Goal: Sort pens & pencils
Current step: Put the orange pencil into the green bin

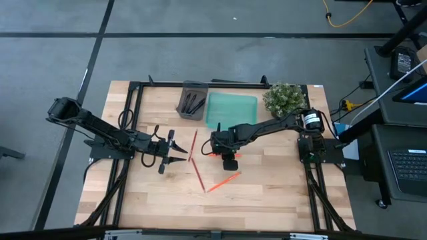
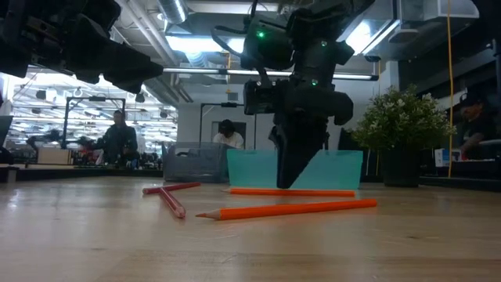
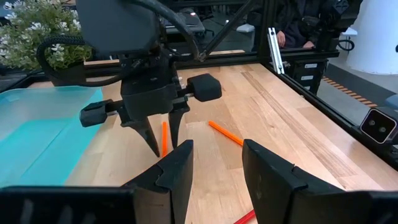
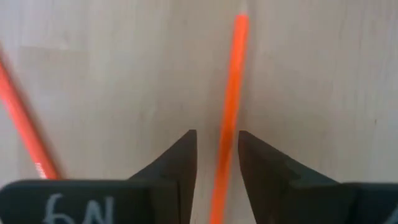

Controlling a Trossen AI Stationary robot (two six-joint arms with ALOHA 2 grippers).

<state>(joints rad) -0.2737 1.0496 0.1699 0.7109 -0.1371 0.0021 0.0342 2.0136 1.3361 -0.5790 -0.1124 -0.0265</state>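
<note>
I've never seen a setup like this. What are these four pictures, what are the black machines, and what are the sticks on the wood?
You are looking at one moment seen by four cameras. One looks down from above, one sits at table height, and one rides on each arm's wrist.

The black machines are two robot arms over a wooden table. Each ends in a two-finger gripper. The right gripper points down with its fingers open on either side of an orange pencil lying on the wood. It is not gripped yet. The left gripper waits nearby, open and empty.

More red and orange pencils lie loose on the table. At the back stand a grey tray holding black pens, a teal tray, and a potted plant.
</note>
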